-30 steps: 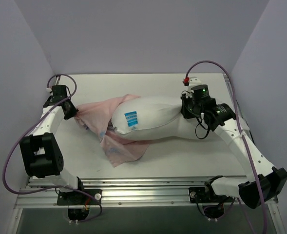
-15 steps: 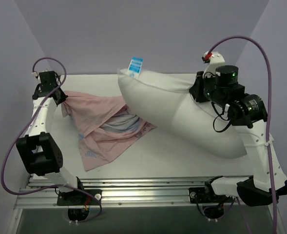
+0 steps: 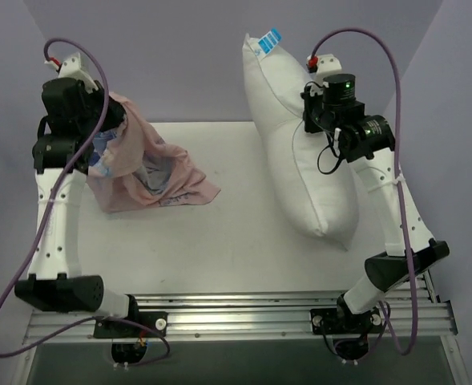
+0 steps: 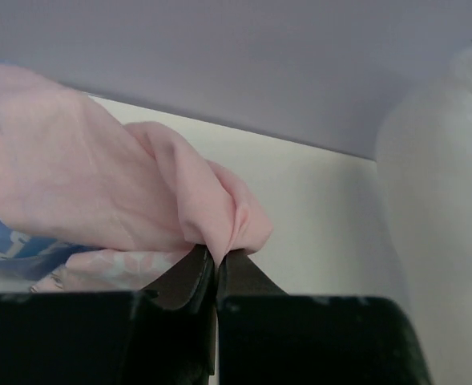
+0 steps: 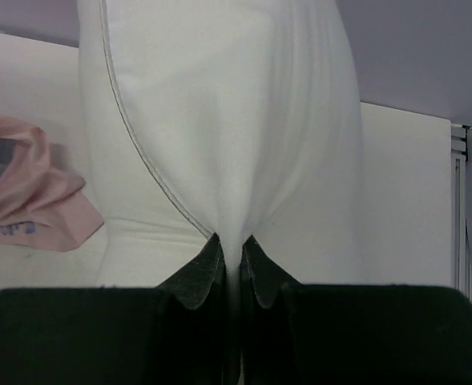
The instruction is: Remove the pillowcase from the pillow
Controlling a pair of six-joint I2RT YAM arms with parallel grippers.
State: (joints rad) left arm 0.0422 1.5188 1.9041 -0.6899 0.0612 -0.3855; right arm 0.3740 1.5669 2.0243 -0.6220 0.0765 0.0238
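Observation:
The pink pillowcase (image 3: 143, 168) hangs from my left gripper (image 3: 99, 120) at the left, its lower part bunched on the table with blue print showing inside. In the left wrist view my left gripper (image 4: 216, 255) is shut on a fold of the pillowcase (image 4: 91, 184). The plain white pillow (image 3: 300, 144) hangs free of the pillowcase at the right, a blue-and-white tag (image 3: 268, 41) at its top. My right gripper (image 3: 309, 112) is shut on the pillow's fabric, seen pinched in the right wrist view (image 5: 232, 241). The pillow (image 5: 219, 112) fills the middle of that view.
The white table (image 3: 236, 241) lies between the two arms, with lavender walls on three sides. A metal rail (image 3: 236, 317) runs along the near edge. The pillowcase also shows at the left of the right wrist view (image 5: 27, 192).
Both arms have risen. The pillow has come fully out of the pillowcase and now hangs upright at the right; the pillowcase has lifted to the left.

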